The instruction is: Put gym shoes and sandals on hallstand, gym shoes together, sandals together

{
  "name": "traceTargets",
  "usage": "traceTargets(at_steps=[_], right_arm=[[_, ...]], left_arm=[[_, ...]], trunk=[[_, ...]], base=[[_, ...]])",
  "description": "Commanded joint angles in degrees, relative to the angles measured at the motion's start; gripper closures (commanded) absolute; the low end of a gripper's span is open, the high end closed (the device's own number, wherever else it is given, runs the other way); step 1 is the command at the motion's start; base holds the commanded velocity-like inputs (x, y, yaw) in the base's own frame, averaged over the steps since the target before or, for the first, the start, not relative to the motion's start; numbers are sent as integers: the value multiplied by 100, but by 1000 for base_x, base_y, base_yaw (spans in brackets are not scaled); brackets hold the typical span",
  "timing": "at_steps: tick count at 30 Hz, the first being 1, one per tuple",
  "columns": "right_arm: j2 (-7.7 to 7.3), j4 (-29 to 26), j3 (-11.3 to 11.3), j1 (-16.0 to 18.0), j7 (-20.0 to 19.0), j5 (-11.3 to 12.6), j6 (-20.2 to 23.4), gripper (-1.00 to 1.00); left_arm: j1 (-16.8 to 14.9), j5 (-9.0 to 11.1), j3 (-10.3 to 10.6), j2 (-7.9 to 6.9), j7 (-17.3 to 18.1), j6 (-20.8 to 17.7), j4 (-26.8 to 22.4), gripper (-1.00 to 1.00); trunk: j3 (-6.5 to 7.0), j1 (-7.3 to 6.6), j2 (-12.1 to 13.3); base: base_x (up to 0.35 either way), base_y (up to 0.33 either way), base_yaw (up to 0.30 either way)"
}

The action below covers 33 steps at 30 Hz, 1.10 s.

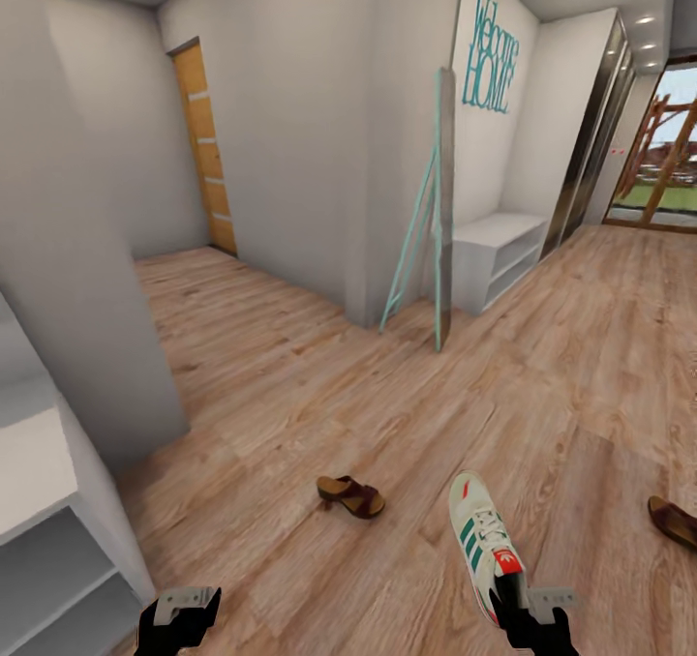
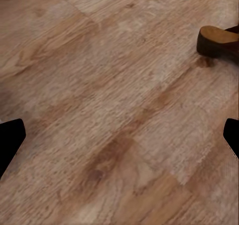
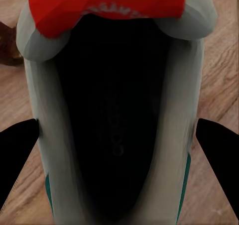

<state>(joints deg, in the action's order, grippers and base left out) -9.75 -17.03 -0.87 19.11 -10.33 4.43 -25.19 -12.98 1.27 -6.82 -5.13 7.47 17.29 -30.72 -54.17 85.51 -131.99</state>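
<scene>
My right gripper is shut on the heel end of a white gym shoe with green stripes and a red tongue patch. The shoe points away from me over the corridor floor. In the right wrist view its dark opening lies between my fingers, which press its sides. One brown sandal lies on the planks ahead, and another sandal is at the right edge. My left gripper hangs open and empty above the floor, with the sandal beyond it. The hallstand stands at lower left. The second gym shoe is out of view.
A grey wall corner rises just beyond the hallstand. A teal-framed mirror stands on the floor ahead, with a plain low white bench behind it. A wooden door is at the far left and a glass door at the far right.
</scene>
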Motion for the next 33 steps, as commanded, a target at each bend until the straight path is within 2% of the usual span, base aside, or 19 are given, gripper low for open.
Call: traceTargets(at_steps=[1,20,33], right_arm=[[0,7,-10,5,-50,47,-14,100],[0,7,-10,5,-48,49,-14,100],[0,7,-19,5,-48,49,-16,100]], left_arm=[[-3,14,-30,3,53,11,4,-100],[-3,14,-21,3,53,11,4,-100],[-3,14,-21,3,53,11,4,-100]], trunk=[[-2,2,-2],[69,2,-2],[111,2,-2]], base=[[277,188,-244],[291,197,-272],[23,43,-259]])
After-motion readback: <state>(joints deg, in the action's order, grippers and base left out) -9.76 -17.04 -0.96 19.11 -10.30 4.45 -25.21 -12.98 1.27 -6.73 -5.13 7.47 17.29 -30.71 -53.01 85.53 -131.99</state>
